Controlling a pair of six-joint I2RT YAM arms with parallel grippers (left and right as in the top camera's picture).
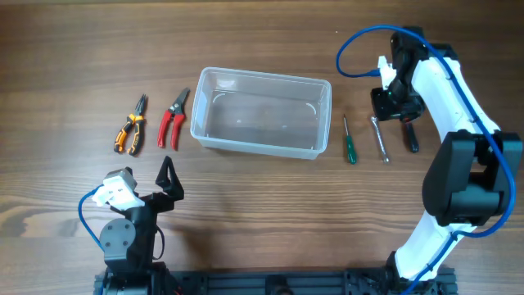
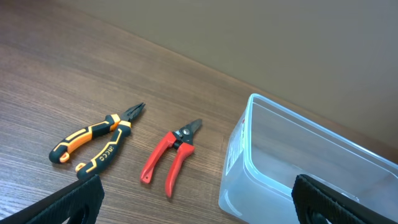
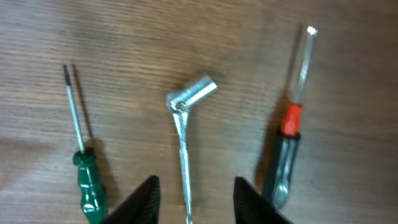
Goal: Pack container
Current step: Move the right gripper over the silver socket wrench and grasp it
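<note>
A clear plastic container (image 1: 255, 147) stands empty in the middle of the desk (image 1: 262, 213), so the packing is judged to be at its first pick. Five tools are laid out beside it, none touching it. Orange pliers (image 1: 129, 129) and red cutters (image 1: 172, 120) lie to its left. A green screwdriver (image 1: 349, 141), a silver socket wrench (image 1: 380, 138) and a red and black screwdriver (image 1: 410, 136) lie to its right.

The right end effector (image 3: 194, 186) is held low over the wrench, its fingers parted and set either side of the shaft, with nothing gripped. The next move is judged to call for a short descent and a squeeze on the thin shaft. A lift over the container's rim would follow, with care that the screwdrivers on either side are not knocked.

The right arm is stretched forward from its base and bent down at the wrist. The left end effector (image 1: 169, 182) is parked close to its own base, opened wide and empty, and pointed toward the pliers and cutters
</note>
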